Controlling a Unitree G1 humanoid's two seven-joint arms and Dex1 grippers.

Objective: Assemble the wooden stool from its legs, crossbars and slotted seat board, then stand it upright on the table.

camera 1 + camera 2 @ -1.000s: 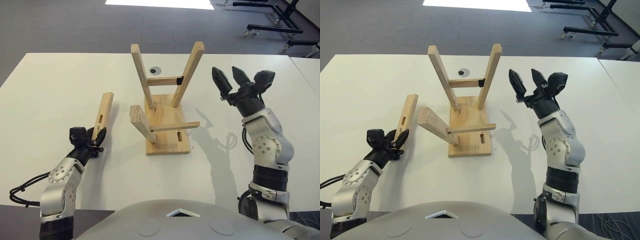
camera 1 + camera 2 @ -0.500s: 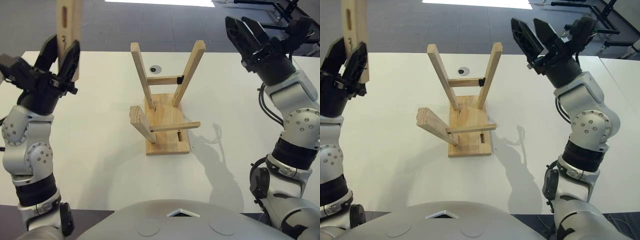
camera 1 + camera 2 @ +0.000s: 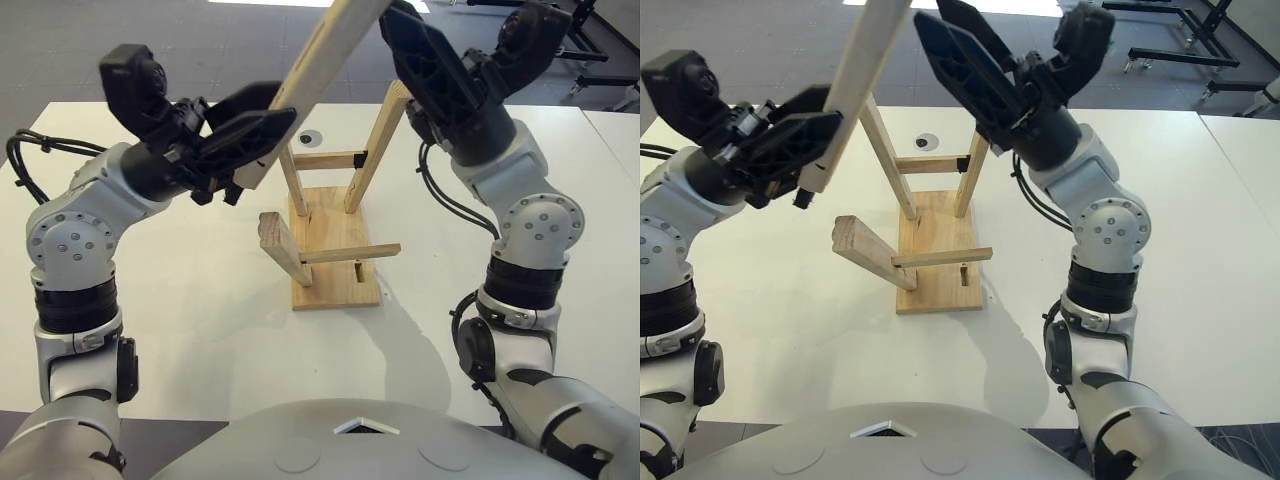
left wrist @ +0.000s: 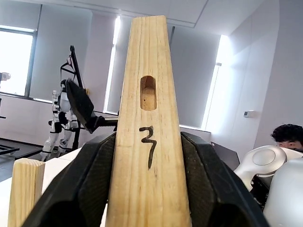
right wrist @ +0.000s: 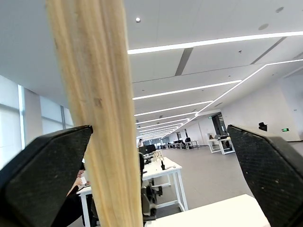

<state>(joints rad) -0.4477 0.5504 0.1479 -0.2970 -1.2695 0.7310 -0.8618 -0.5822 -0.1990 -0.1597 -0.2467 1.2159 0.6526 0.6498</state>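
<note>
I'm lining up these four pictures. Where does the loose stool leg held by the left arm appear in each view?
Left eye: loose leg slants up from the left tool to the top edge.
Right eye: same slant, left of centre.
Left wrist: leg close up, mid-picture, clamped in that tool.
Right wrist: leg close up, just beyond the open right tool's tips.
Shared landmark: the right tool, by the leg's upper end in both eye views.

Bright, even light for you here: ceiling strips (image 5: 213, 40) glowing overhead, a glare patch (image 3: 310, 4) on the floor (image 3: 100, 40) at 12 o'clock, soft shadows spilling across the table (image 3: 200, 330) toward 5 o'clock.
</note>
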